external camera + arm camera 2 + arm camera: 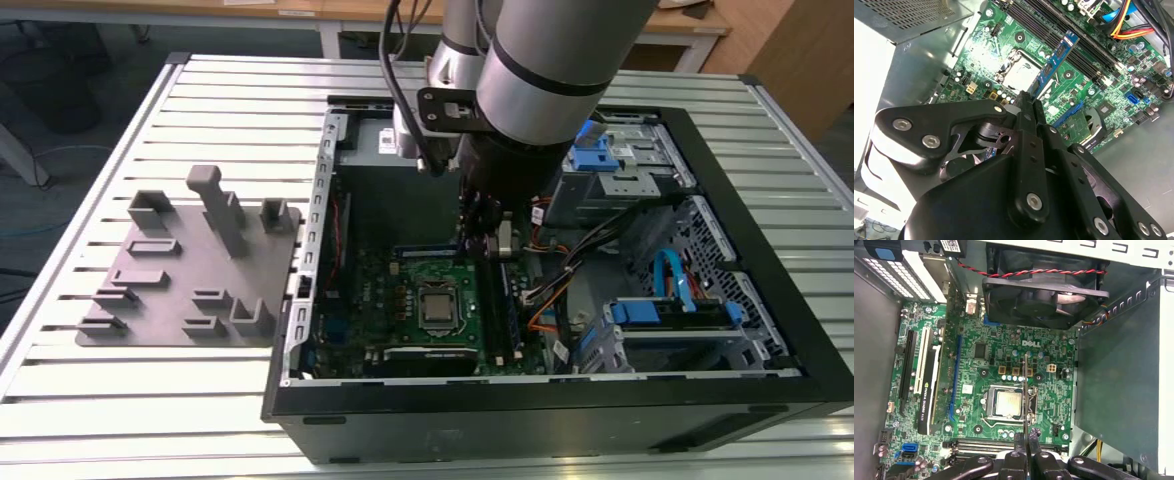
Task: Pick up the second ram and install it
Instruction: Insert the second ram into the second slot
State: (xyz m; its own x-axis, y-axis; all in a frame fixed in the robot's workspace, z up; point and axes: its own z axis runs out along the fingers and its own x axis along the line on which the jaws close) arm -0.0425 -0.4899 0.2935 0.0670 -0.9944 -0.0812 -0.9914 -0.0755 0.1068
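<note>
- your black two-finger gripper (1026, 104) pinches the long, thin blue-green ram stick (1055, 62) by one end.
- the stick hangs above the green motherboard (994, 340), near the square silver processor socket (1006, 405).

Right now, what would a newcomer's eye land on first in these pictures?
The robot arm reaches down into the open computer case. Its fingers hold the second ram above the green motherboard, near the CPU socket. A grey fixture plate lies at the exterior view's left.

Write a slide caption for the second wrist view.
Gripper clamps the second ram over the green motherboard, between the CPU socket and the long black memory slots.
</note>
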